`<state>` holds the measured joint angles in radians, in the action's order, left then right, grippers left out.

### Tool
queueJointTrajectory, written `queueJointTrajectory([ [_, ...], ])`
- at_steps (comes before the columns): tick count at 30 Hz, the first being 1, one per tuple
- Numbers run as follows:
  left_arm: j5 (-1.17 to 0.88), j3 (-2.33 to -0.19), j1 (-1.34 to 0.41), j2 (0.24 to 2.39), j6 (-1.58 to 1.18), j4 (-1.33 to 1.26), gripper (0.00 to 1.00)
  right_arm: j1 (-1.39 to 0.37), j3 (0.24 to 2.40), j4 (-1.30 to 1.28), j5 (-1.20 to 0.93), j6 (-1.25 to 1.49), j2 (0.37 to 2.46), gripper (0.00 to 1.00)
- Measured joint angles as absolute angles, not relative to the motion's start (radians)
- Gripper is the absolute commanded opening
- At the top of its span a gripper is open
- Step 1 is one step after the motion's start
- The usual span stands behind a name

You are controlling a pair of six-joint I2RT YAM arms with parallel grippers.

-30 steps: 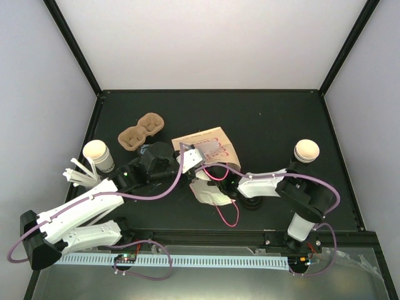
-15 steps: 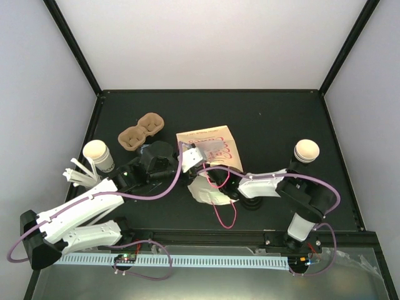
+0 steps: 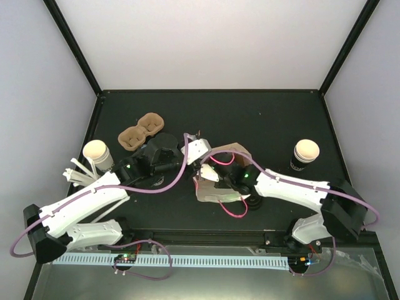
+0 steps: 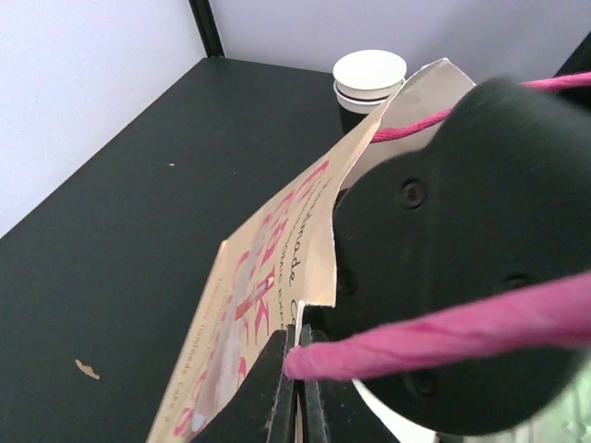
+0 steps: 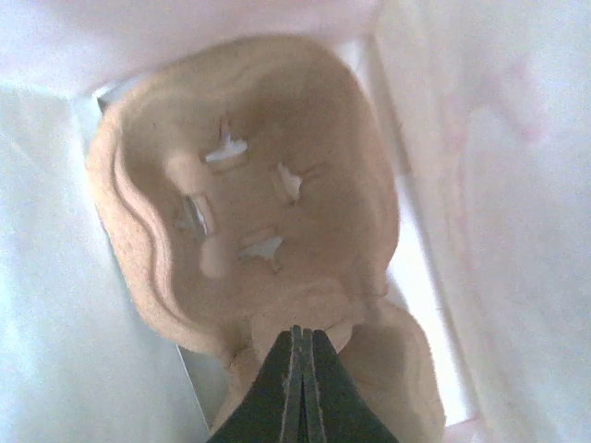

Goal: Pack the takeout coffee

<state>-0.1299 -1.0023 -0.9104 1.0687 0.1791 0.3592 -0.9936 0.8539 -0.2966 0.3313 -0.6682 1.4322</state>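
Note:
One takeout coffee cup [image 3: 97,154] stands at the left and another [image 3: 305,152] at the right; the second also shows in the left wrist view [image 4: 368,77]. A brown paper bag [image 3: 220,191] with pink cord handles stands open mid-table. My left gripper [image 4: 297,358] is shut on the bag's rim [image 4: 312,242] beside a pink handle [image 4: 434,323]. My right gripper [image 5: 297,338] is inside the bag, shut on nothing over the middle ridge of a brown pulp tray [image 5: 249,203]. A second pulp tray [image 3: 141,131] lies empty at the back left.
White stirrers [image 3: 77,172] lie by the left cup. The right arm's black wrist [image 4: 462,240] fills the right of the left wrist view, close to the bag. Black frame posts stand at the table's back corners.
The bag went from lying flat with its print up to standing open. My right arm's elbow moved right, its gripper in the bag. My left gripper rose slightly with the rim.

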Motion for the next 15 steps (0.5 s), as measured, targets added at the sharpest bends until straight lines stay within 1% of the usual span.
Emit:
queueJointTrajectory([
  [7,-0.131,-1.104,-0.904,1.15,0.152,0.431,0.03,-1.001,0.953,-0.547,0.223,-0.636,1.338,0.02],
  [11,-0.17,-1.173,-0.864,1.211,0.112,0.488,0.05,-1.003,0.999,-0.62,0.202,-0.633,1.266,0.02],
  [15,-0.223,-1.241,-0.8,1.265,0.079,0.539,0.05,-1.004,1.067,-0.635,0.206,-0.656,1.19,0.02],
])
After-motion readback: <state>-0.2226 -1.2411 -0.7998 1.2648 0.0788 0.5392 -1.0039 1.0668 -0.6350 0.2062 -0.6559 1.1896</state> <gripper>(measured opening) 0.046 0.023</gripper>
